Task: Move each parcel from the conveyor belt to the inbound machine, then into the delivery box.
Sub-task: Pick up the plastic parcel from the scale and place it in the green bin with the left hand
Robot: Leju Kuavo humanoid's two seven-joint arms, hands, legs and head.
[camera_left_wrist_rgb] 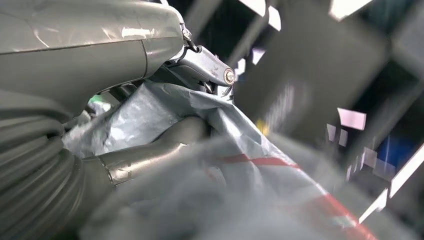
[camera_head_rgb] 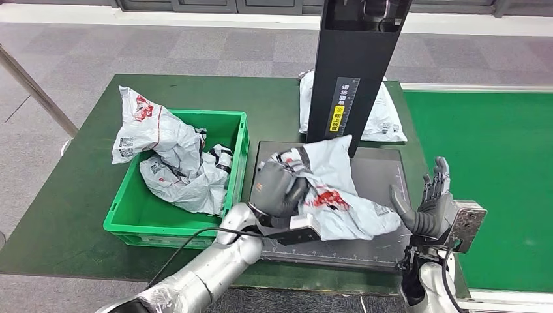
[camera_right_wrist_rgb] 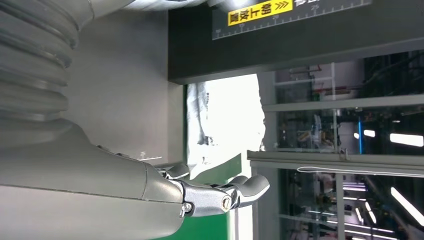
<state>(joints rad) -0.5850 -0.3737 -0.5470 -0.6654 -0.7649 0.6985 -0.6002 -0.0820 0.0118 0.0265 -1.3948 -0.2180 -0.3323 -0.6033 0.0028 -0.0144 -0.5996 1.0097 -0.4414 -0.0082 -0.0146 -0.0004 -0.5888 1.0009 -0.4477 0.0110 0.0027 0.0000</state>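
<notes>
Parcel (camera_head_rgb: pixel 329 186) is held above the inbound machine's plate (camera_head_rgb: pixel 378 171), your left hand (camera_head_rgb: pixel 279 190) clutching its crumpled end, right hand (camera_head_rgb: pixel 427 203) open alongside; the grip looks shallow, so lifting toward the green crate (camera_head_rgb: pixel 238 140) could let it slip.

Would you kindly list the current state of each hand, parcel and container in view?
Left hand: gripping a parcel.
Held parcel: crumpled, in the air above the machine plate.
Right hand: empty, fingers spread.
Green box: holding crumpled parcels.
Parcel behind the post: lying flat on the table.
</notes>
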